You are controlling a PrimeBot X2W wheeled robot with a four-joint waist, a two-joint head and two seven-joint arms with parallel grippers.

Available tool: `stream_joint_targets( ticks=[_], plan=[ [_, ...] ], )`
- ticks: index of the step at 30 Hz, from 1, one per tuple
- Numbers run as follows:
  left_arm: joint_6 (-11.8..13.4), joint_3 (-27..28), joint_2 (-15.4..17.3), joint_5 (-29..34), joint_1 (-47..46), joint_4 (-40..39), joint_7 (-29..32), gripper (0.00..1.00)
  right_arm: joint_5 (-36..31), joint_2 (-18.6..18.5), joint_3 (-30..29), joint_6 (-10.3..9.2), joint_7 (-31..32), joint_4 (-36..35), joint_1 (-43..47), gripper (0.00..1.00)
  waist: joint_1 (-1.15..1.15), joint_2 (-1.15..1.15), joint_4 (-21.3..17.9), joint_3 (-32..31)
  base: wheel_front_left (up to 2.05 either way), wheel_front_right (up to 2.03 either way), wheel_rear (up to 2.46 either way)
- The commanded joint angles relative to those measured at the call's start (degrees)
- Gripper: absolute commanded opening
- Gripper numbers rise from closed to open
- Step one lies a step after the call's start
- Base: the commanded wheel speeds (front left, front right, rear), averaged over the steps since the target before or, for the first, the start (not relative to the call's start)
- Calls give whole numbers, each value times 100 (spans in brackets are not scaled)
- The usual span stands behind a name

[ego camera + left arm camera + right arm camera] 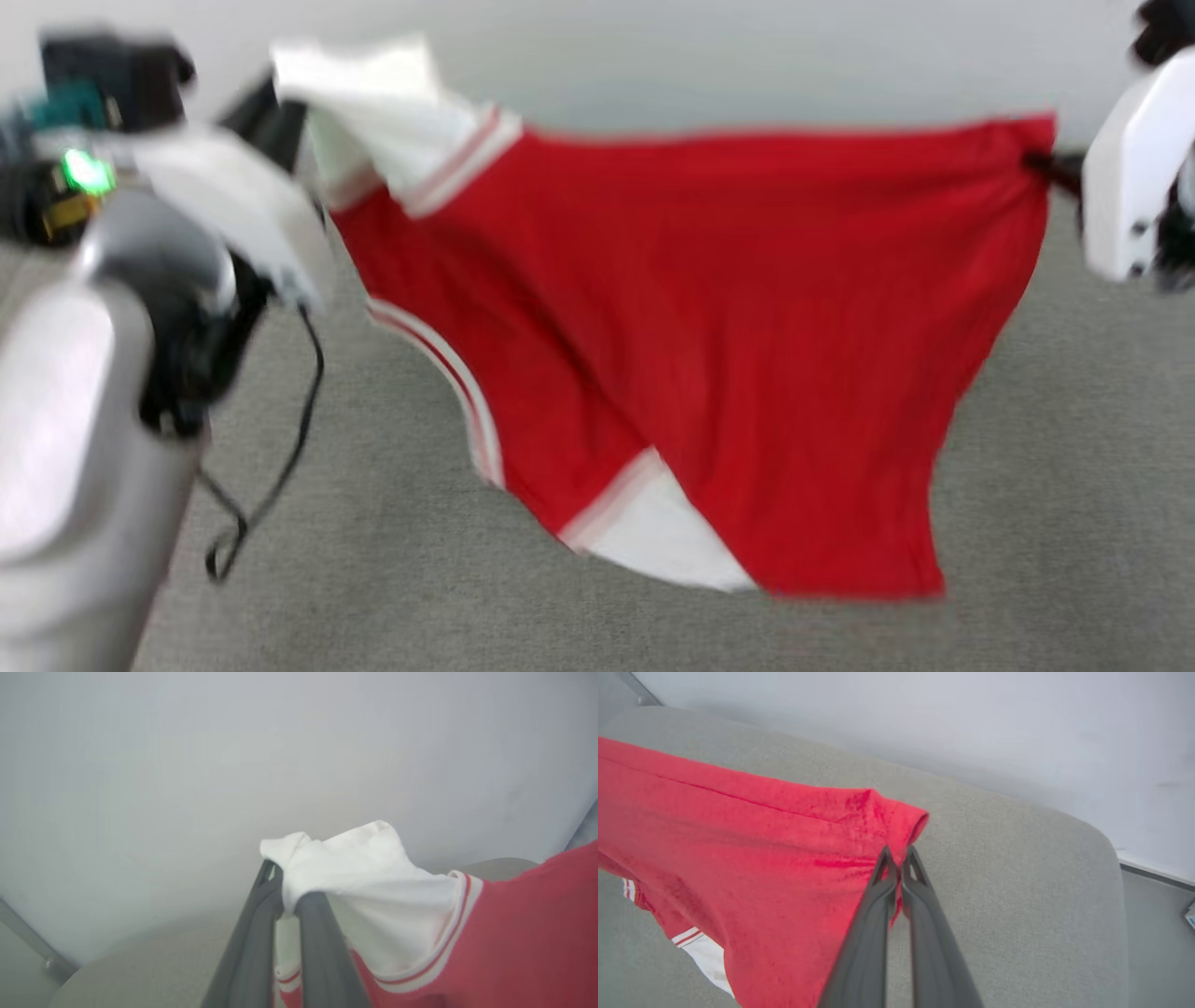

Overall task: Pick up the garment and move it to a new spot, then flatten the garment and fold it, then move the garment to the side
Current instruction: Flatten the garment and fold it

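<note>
Above grey cushion (1017,882) — garment (728,308) spans left end effector (286,889) to right end effector (897,853), both clamped on it.

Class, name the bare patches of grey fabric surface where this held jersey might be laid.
Bare grey fabric surface lies right of the hanging jersey, below the right pincer, and along the front under its hem. The left is crowded: forearm and dangling black cable.

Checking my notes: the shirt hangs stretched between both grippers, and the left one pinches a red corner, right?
Not quite: the left gripper pinches a white sleeve of the shirt, not a red corner; the left wrist view shows it. The rest holds.
</note>
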Motion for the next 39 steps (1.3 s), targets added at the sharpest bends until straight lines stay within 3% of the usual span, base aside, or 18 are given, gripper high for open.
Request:
stream_joint_targets(
  ticks=[1, 8, 17, 28, 35, 39],
  plan=[
    [-70, -21, -85, -2, -389, 216, -5, 0, -61, 0, -63, -3, -45, 31, -189, 0, 0, 0, -86, -69, 0, 0, 0],
    [-237, -72, -304, 288, -2232, 1647, -230, 0, -314, 47, -87, -4, -530, 186, -1144, 0, 0, 0, -234, 216, 0, 0, 0],
    [-74, -35, -337, 831, -4076, 2761, -887, 0, -589, 277, -63, -4, -1796, 688, -2524, 0, 0, 0, -528, 1290, 0, 0, 0],
    [-34, 113, -302, 1086, -5859, 2947, -1514, 0, -878, 352, 52, -4, -3786, 1248, -4275, 0, 0, 0, -787, 2852, 0, 0, 0],
    [82, 134, -241, 1157, -6191, 2794, -1604, 0, -799, 191, 387, -4, -4695, 1523, -4986, 0, 0, 0, -788, 3497, 0, 0, 0],
    [156, 146, -211, 1126, -6033, 2705, -1561, 0, -623, 154, 671, -4, -4899, 1705, -5179, 0, 0, 0, -770, 3732, 0, 0, 0]
  ],
)
